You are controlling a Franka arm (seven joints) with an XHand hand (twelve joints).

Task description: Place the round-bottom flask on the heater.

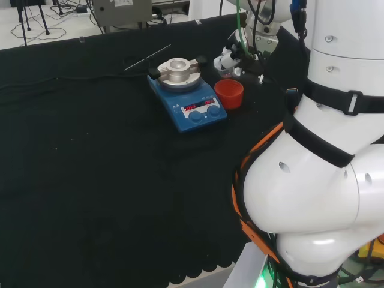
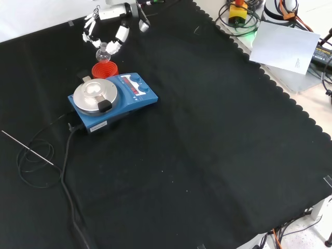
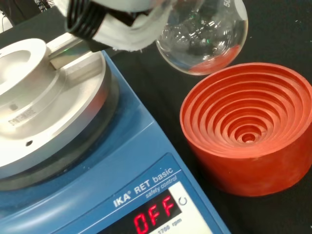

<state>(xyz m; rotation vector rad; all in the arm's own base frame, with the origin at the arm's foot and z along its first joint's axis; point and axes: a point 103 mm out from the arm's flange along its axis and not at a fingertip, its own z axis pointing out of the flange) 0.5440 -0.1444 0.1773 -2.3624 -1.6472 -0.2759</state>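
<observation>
Clear glass, round-bottomed, that's the flask (image 2: 102,52) I'm watching, and my black and white hand (image 2: 106,31) has its fingers curled round the neck, so it's held, lifted off the cloth. In the front view the bulb hangs down with the neck running up into the hand, long axis roughly upright; in the wrist view I see the bulb (image 3: 204,36) clear of the ribbed red ring stand (image 3: 251,126), not touching it. That stand sits at about twelve o'clock from the blue heater with its round silver top plate (image 2: 94,94) in the front view, just beside it. Flask is above the stand, not over the plate.
</observation>
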